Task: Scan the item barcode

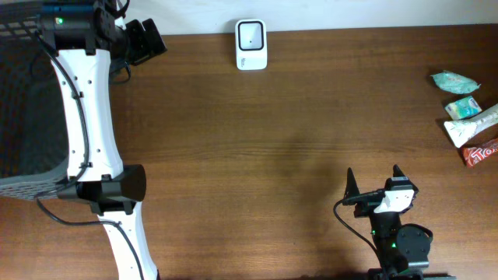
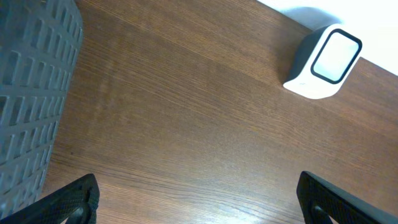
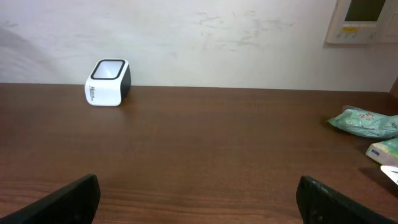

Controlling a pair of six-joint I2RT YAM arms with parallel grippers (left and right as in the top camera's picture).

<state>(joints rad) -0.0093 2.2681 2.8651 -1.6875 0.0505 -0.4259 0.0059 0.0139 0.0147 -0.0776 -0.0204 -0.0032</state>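
Your left gripper (image 1: 156, 40) is sitting spread wide, gripping nothing, hovering over table (image 1: 272, 140). Scanner (image 1: 250, 44) is standing ahead and right of it, apart. Grey basket (image 1: 23, 93) is lying just to its left.

Your right gripper (image 1: 374, 177) is gaping wide too, empty. Scanner is sitting well ahead of it, off to left, near wall (image 3: 186, 37). Packets (image 1: 471, 124) are lying ahead and right of this gripper, well apart from it: teal packet (image 1: 451, 81) farthest ahead, red packet (image 1: 481, 151) nearest gripper.
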